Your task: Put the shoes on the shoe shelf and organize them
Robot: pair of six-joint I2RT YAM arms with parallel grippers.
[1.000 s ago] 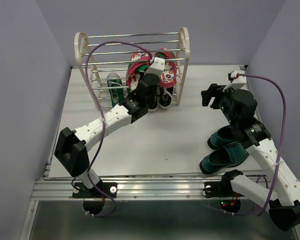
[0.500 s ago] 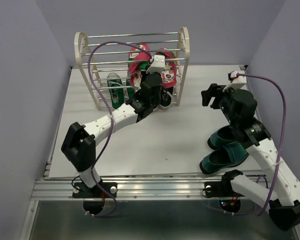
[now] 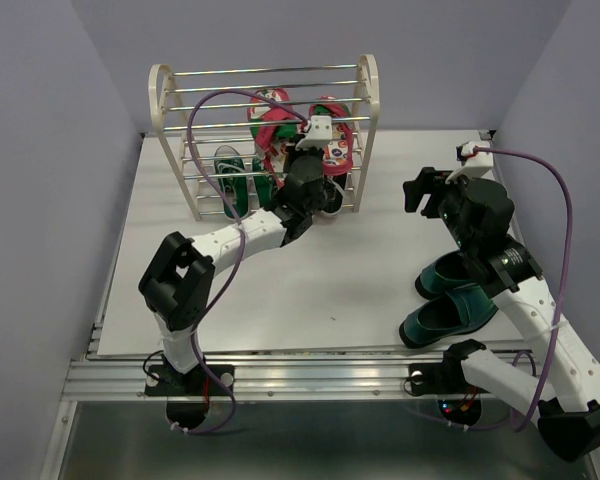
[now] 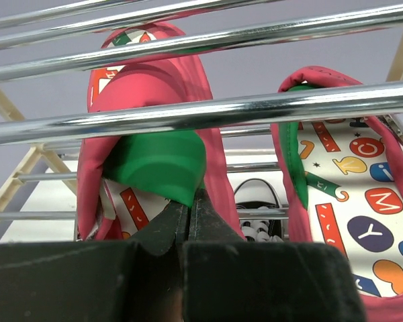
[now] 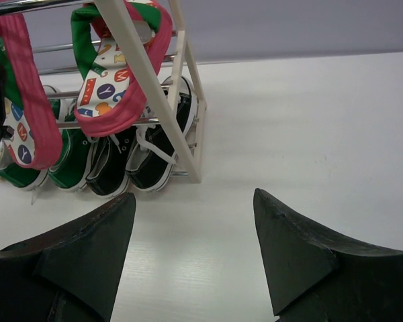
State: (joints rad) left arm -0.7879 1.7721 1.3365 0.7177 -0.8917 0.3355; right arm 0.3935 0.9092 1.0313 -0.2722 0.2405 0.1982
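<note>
Our left tool [image 4: 188, 209] is pinched shut, its tips on the lower edge of the green strap [image 4: 158, 164] of one flip-flop [image 4: 151, 80]. That flip-flop stands on end among the chrome bars of the shelf [image 3: 365, 85], just beside the second flip-flop [image 4: 352, 201]. We judge it light and floppy, with a foam sole and a soft strap (it will likely swing and bend if moved fast). The strap near its root seems the sensible hold, since the flat sole gives little to bite.

Our right tool [image 5: 191, 251] is spread wide and holds nothing, hovering over the tabletop [image 3: 310, 270] to the right of the shelf. The teal loafers [image 3: 448, 300] sit on the tabletop by the right arm, well apart from the shelf. They look glossy and stiffer, probably slippery, so the heel rim seems the best grip. Black sneakers [image 5: 148, 157] and green sneakers [image 5: 64, 168] rest on a low tier.

The printed soles show single letters, "M", "Y" and "O"; we can read no brand.
</note>
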